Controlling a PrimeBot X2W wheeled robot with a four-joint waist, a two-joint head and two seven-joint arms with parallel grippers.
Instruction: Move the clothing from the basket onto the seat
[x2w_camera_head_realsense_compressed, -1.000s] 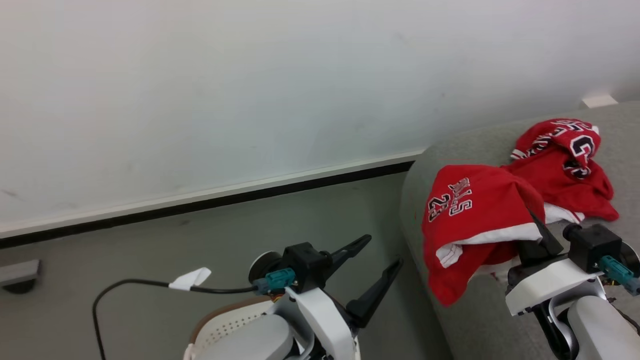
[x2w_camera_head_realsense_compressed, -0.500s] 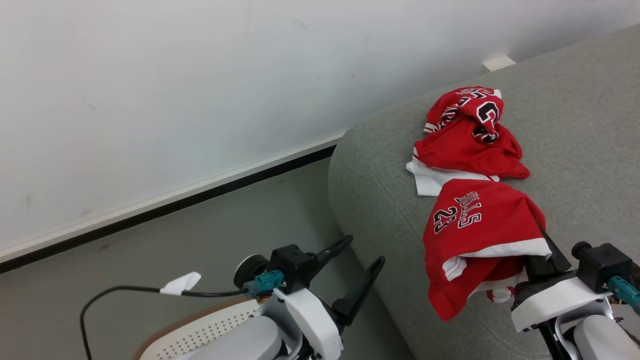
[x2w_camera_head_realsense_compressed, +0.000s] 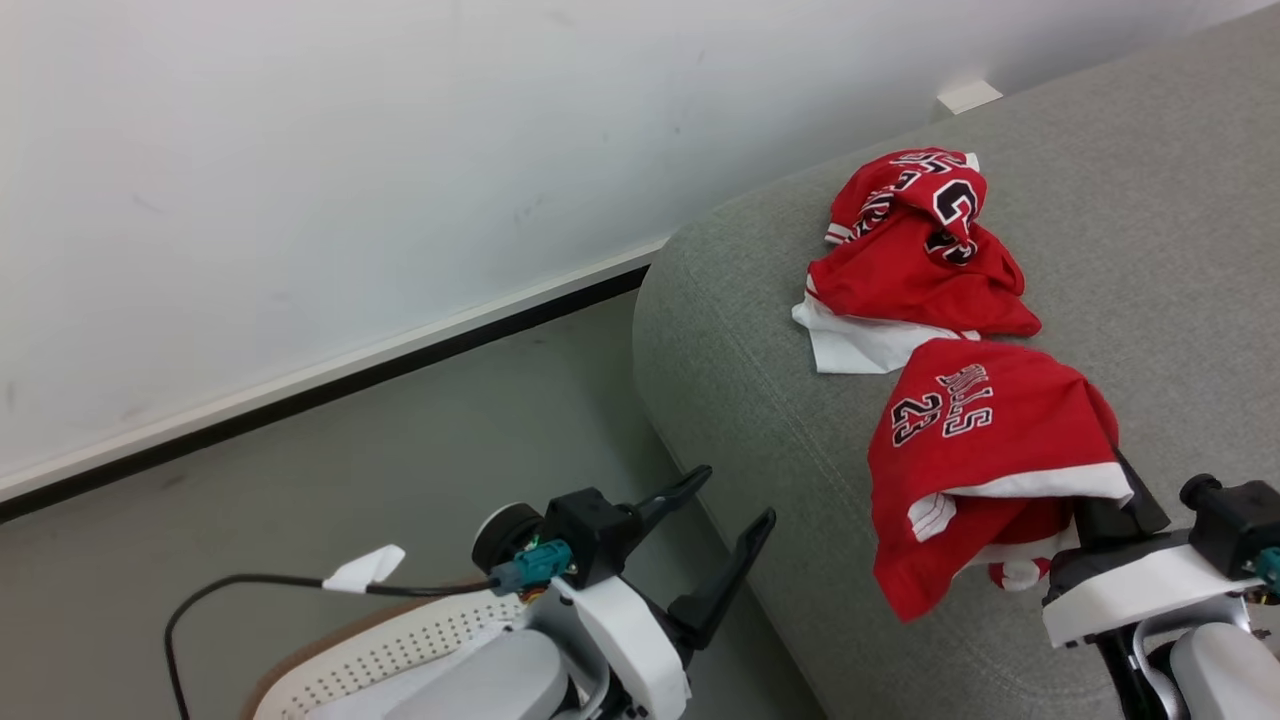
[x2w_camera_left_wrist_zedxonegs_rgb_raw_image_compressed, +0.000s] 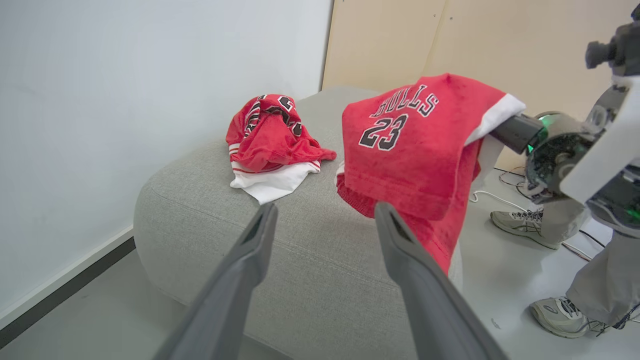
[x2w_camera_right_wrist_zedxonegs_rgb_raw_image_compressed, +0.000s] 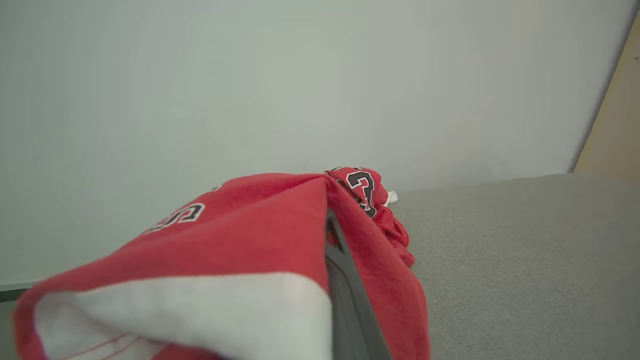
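Red shorts (x2w_camera_head_realsense_compressed: 975, 450) lettered "BULLS 23" with white trim hang draped over my right gripper (x2w_camera_head_realsense_compressed: 1112, 490), which is shut on them just above the grey sofa (x2w_camera_head_realsense_compressed: 740, 400). Cloth hides the fingertips; one dark finger (x2w_camera_right_wrist_zedxonegs_rgb_raw_image_compressed: 345, 285) shows through the fold. A crumpled red jersey (x2w_camera_head_realsense_compressed: 915, 250) lies on the seat beyond, on top of a white garment (x2w_camera_head_realsense_compressed: 850, 345). My left gripper (x2w_camera_head_realsense_compressed: 735, 500) stands open and holds nothing, over the floor beside the sofa's corner. A part of the cream basket (x2w_camera_head_realsense_compressed: 390, 650) with its brown rim shows beneath the left arm.
A white wall with a dark baseboard (x2w_camera_head_realsense_compressed: 400, 365) runs behind the grey floor. A black cable with a white tag (x2w_camera_head_realsense_compressed: 365, 570) trails off my left wrist. In the left wrist view a person's shoes (x2w_camera_left_wrist_zedxonegs_rgb_raw_image_compressed: 520, 222) stand on the floor past the sofa.
The head camera has swung toward the sofa. My right gripper has carried the shorts from the sofa's edge to over the seat, in front of the jersey pile. The left gripper stays open.
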